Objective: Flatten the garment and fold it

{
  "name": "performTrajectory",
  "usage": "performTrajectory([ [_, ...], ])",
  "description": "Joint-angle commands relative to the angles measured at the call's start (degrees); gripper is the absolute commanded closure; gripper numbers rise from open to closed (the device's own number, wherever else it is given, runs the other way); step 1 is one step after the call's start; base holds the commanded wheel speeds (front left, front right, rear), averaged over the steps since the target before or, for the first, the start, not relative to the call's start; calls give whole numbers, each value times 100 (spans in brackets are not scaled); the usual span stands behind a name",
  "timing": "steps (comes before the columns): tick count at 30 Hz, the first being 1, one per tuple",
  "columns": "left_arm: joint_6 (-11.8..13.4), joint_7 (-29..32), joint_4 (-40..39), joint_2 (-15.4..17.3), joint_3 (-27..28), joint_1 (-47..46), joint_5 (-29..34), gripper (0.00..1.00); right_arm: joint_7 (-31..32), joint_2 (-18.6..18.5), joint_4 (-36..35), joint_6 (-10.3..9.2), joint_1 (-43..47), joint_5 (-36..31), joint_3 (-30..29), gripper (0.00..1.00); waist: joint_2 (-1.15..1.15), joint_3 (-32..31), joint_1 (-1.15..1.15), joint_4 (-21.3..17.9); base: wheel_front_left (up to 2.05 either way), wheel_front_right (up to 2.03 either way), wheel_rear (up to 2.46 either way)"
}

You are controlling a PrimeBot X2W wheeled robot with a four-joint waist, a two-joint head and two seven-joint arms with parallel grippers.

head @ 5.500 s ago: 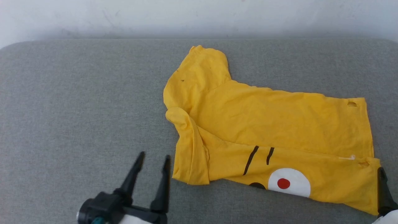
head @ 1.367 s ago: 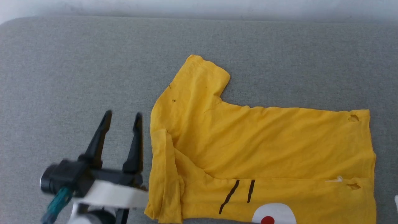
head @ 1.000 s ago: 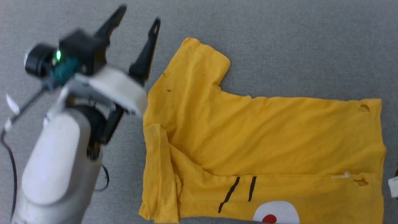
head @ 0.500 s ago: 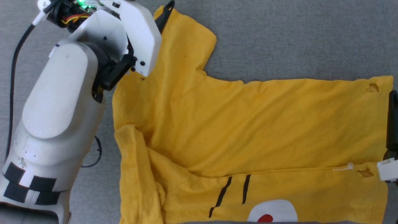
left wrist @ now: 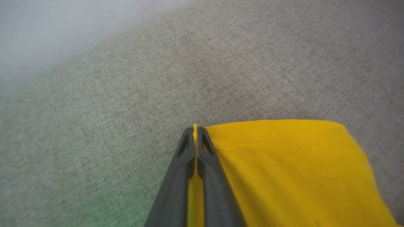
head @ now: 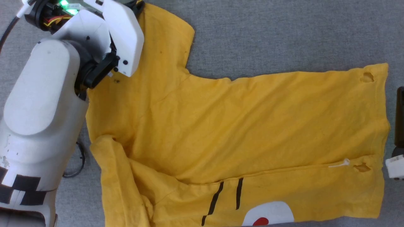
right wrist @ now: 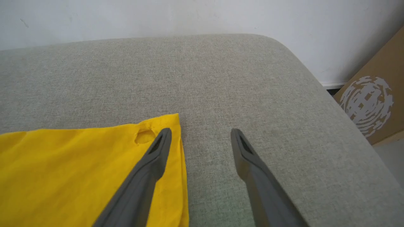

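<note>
- Shirt [head: 252, 119], bright yellow, lies spread across the grey bench [head: 284, 31] with its plain back up. It reaches from the left hand [left wrist: 195, 134] at one end to the right hand [right wrist: 201, 132] at the other.
- The left hand is clamped on the edge of the sleeve [left wrist: 284, 164]. A sliver of yellow pokes out past its fingertips, and the rest of the sleeve lies just beside it.
- That pinch looks thin, so I would pull slowly and level with the bench. A jerk could slip the cloth out.
- The right hand stands apart and holds nothing. One finger is over the hem corner, just beside a small hole [right wrist: 143, 137], and the other is over bare bench.
- I cannot tell whether it touches the cloth.
- To grip well it should shift towards the shirt until both fingers straddle the hem edge, then close on the doubled hem rather than on the hole, which might tear.
- With both corners held, drawing the hands apart should take out the slanting creases between them.
- On the side towards the robot a flap [head: 120, 176] is turned over, showing the black lines [head: 225, 197] of the print. That needs opening out before any fold.
</note>
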Motion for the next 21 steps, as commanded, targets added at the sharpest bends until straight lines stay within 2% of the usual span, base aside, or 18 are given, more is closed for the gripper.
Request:
performTrajectory([
  [1, -3, 63, 154, 65, -44, 187, -11, 100, 27, -62, -48, -11, -109, 29, 11, 0, 0, -58, 0, 59, 0, 0, 0],
  [7, -5, -204, 54, 31, -18, 284, -102, 100, 548, -543, -142, -11, -496, 304, 150, 0, 0, -280, 0, 214, 0, 0, 0],
  [12, -5, -363, -63, 8, -23, 280, -129, 100, 1670, -1052, 85, -11, -801, 521, 308, 0, 0, -338, 0, 331, 0, 0, 0],
  [16, -6, -409, -127, -6, -43, 255, -147, 100, 2410, -1300, 290, -11, -992, 646, 387, 0, 0, -313, 0, 425, 0, 0, 0],
  [21, 23, -504, -175, -42, -43, 197, -149, 100, 2692, -1339, 565, -11, -1157, 716, 372, 0, 0, -232, 0, 530, 0, 0, 0],
])
